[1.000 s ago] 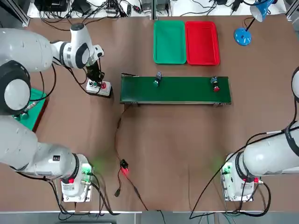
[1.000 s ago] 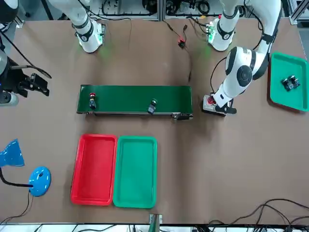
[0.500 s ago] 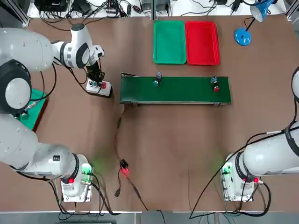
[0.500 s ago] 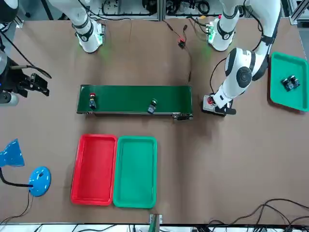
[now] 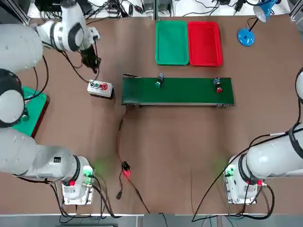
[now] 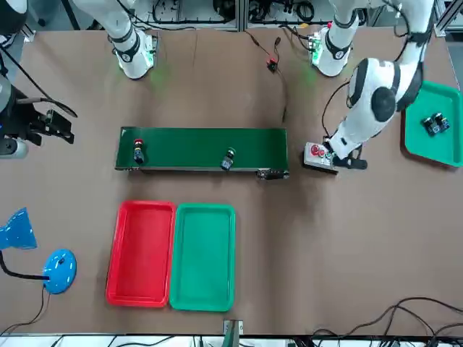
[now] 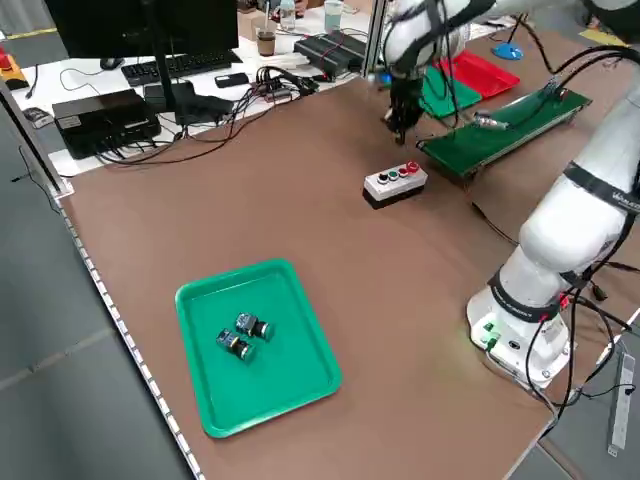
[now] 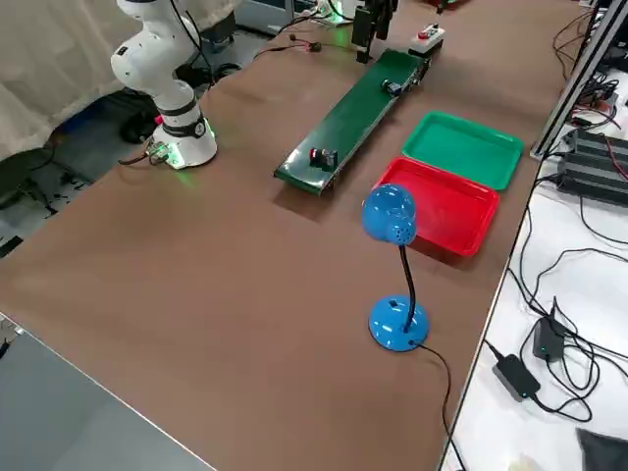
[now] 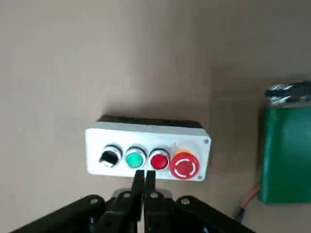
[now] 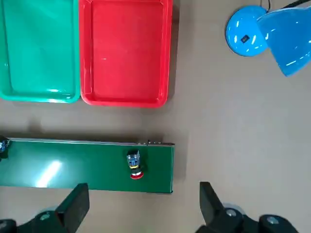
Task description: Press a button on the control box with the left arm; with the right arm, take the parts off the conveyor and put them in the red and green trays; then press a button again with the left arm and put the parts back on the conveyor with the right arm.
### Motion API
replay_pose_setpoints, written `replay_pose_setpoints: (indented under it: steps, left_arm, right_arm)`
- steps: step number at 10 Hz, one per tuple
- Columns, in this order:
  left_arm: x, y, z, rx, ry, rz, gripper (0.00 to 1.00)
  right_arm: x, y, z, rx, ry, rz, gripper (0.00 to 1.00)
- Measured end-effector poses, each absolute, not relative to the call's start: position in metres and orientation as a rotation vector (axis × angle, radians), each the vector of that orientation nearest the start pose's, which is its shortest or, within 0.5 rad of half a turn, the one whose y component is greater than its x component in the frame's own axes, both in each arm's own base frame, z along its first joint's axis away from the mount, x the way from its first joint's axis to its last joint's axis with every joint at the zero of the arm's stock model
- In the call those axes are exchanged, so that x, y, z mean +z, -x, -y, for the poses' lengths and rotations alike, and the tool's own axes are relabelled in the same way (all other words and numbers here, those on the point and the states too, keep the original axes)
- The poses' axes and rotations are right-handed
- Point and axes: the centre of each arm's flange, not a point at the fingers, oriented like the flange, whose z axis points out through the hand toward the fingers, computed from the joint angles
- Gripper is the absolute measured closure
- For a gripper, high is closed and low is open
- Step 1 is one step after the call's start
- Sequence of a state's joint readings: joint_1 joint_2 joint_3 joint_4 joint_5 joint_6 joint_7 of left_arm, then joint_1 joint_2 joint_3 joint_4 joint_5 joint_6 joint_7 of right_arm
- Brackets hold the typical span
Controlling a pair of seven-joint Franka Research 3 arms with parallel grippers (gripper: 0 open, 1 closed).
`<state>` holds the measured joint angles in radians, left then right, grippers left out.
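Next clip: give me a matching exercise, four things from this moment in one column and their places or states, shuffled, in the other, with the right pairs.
Things:
1. left gripper
2. right gripper
3. green-capped part
4. red tray

Places or states:
A. empty, beside the green tray
B. jaws open, above the conveyor's red-capped part end
C. jaws shut, raised above the control box
D. on the conveyor, toward its end nearest the control box

Pairs: 1-C, 2-B, 3-D, 4-A
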<state>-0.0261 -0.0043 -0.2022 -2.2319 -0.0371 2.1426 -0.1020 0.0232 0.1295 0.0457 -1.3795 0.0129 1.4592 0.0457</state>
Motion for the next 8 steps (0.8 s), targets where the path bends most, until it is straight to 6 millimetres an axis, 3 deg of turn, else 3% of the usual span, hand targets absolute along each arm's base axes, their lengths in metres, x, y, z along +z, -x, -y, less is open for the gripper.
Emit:
replay_pose_setpoints:
  steps: [1, 4, 7, 8]
  left_arm:
    - [0.406, -0.515, 0.114, 0.035, 3.161, -0.144, 0.89]
    - [0.507, -0.553, 0.086, -0.192, 3.18, -0.054, 0.44]
    - [0.601, -0.568, 0.045, -0.333, 3.176, 0.047, 0.01]
    - [0.626, -0.568, 0.038, -0.345, 3.175, 0.066, 0.0]
  right_arm:
    - [0.63, -0.581, -0.04, 0.087, 3.124, 0.039, 0.0]
    - [0.628, -0.58, -0.043, 0.103, 3.124, 0.046, 0.0]
    - [0.617, -0.58, -0.045, 0.144, 3.124, 0.051, 0.0]
    - [0.609, -0.58, -0.048, 0.17, 3.123, 0.061, 0.0]
